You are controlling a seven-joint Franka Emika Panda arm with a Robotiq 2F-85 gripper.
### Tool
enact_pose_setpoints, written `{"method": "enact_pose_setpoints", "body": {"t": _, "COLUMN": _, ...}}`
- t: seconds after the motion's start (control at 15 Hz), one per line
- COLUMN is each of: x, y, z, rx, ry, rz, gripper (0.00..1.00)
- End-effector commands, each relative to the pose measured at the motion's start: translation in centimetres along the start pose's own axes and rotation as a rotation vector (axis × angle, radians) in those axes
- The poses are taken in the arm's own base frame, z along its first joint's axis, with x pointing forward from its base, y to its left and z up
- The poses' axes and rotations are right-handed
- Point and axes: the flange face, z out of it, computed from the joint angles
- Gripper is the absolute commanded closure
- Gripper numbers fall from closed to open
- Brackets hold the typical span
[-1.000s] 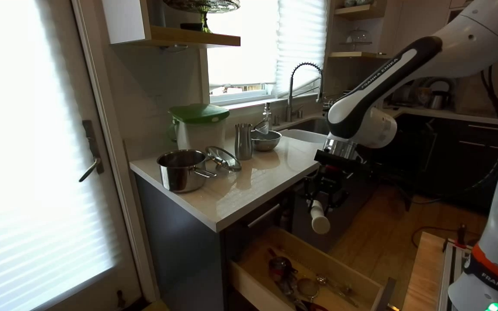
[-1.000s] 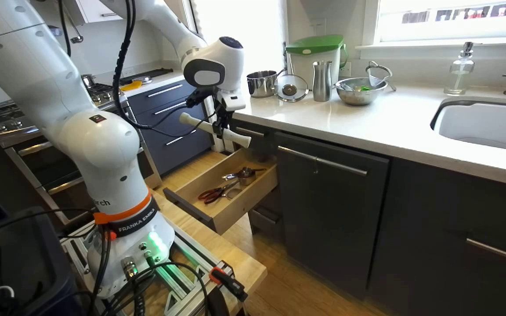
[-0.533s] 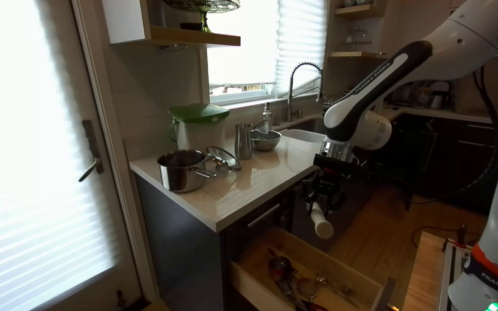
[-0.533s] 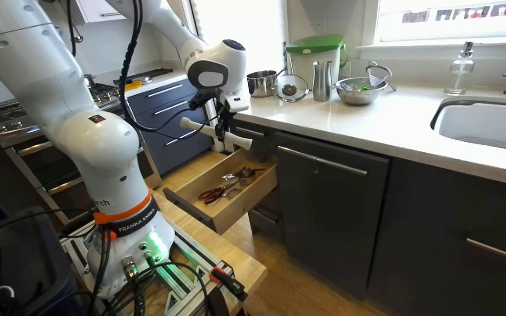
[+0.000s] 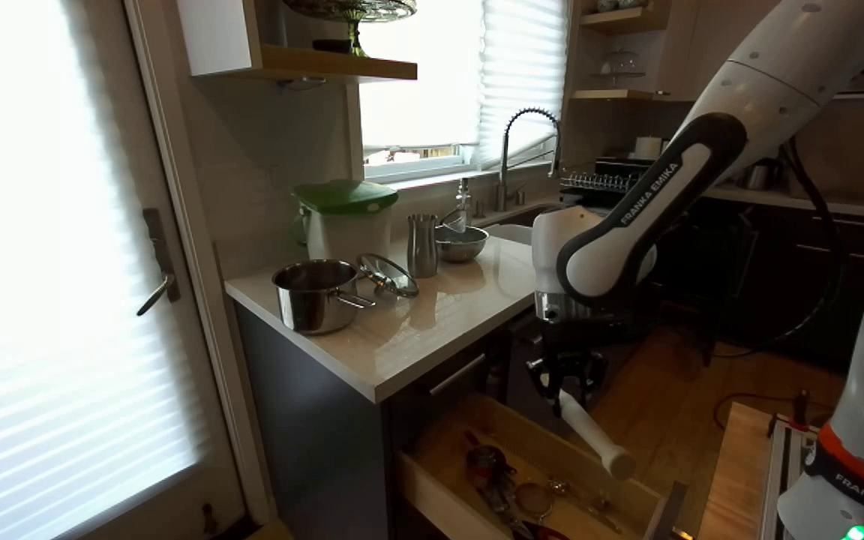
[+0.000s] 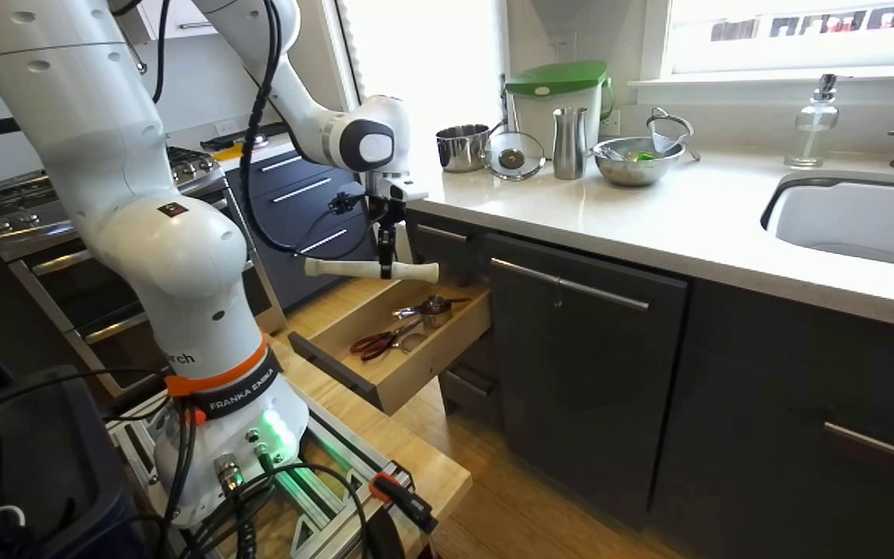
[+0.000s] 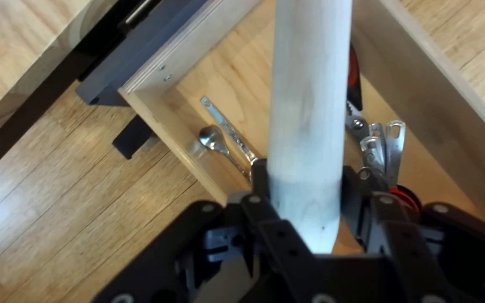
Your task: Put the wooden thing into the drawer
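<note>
The wooden thing is a pale rolling-pin-like stick with flared ends; it shows in both exterior views (image 5: 595, 435) (image 6: 338, 268) and in the wrist view (image 7: 312, 92). My gripper (image 5: 571, 397) (image 6: 386, 268) (image 7: 305, 181) is shut around its middle, one finger on each side. The stick is held about level above the open drawer (image 5: 439, 496) (image 6: 431, 366) (image 7: 444, 80), apart from its walls and floor. The drawer has a light wood inside and a dark grey front. In the wrist view the stick hides part of the drawer's inside.
In the drawer lie red-handled scissors (image 6: 373, 344), a metal cup (image 6: 436, 310), a spoon (image 7: 213, 138) and other metal utensils. The counter (image 5: 402, 352) edge is beside the gripper, with a metal pot (image 5: 316, 296) on it. The robot's wooden bench (image 6: 385, 435) stands near the drawer front.
My gripper has moved lower with the wooden thing, closer to the drawer. The stick has turned: in an exterior view it was tilted and is now almost level. The drawer has not moved.
</note>
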Motion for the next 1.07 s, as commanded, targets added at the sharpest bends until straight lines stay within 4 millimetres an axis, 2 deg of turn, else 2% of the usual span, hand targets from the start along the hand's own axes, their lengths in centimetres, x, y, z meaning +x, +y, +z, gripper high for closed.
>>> {"method": "enact_pose_setpoints", "body": {"t": 0.0, "x": 0.6, "y": -2.6, "z": 0.7, "rx": -0.134, "ry": 0.115, "rz": -0.111, "gripper": 0.81}}
{"method": "enact_pose_setpoints", "body": {"t": 0.2, "x": 0.4, "y": -5.6, "z": 1.0, "rx": -0.118, "ry": 0.160, "rz": -0.227, "gripper": 0.81}}
{"method": "enact_pose_setpoints", "body": {"t": 0.33, "x": 0.2, "y": -6.4, "z": 1.2, "rx": -0.084, "ry": 0.120, "rz": -0.240, "gripper": 0.81}}
{"method": "enact_pose_setpoints", "body": {"t": 0.4, "x": 0.2, "y": -5.4, "z": 0.7, "rx": -0.102, "ry": 0.144, "rz": -0.211, "gripper": 0.56}}
{"method": "enact_pose_setpoints", "body": {"t": 0.6, "x": 0.1, "y": -6.3, "z": 1.2, "rx": -0.098, "ry": 0.129, "rz": -0.229, "gripper": 0.56}}
{"method": "enact_pose_setpoints", "body": {"t": 0.67, "x": 0.1, "y": -6.4, "z": 1.2, "rx": -0.098, "ry": 0.128, "rz": -0.231, "gripper": 0.81}}
{"method": "enact_pose_setpoints", "body": {"t": 1.0, "x": -0.6, "y": -8.8, "z": 5.9, "rx": -0.165, "ry": 0.133, "rz": -0.312, "gripper": 0.81}}
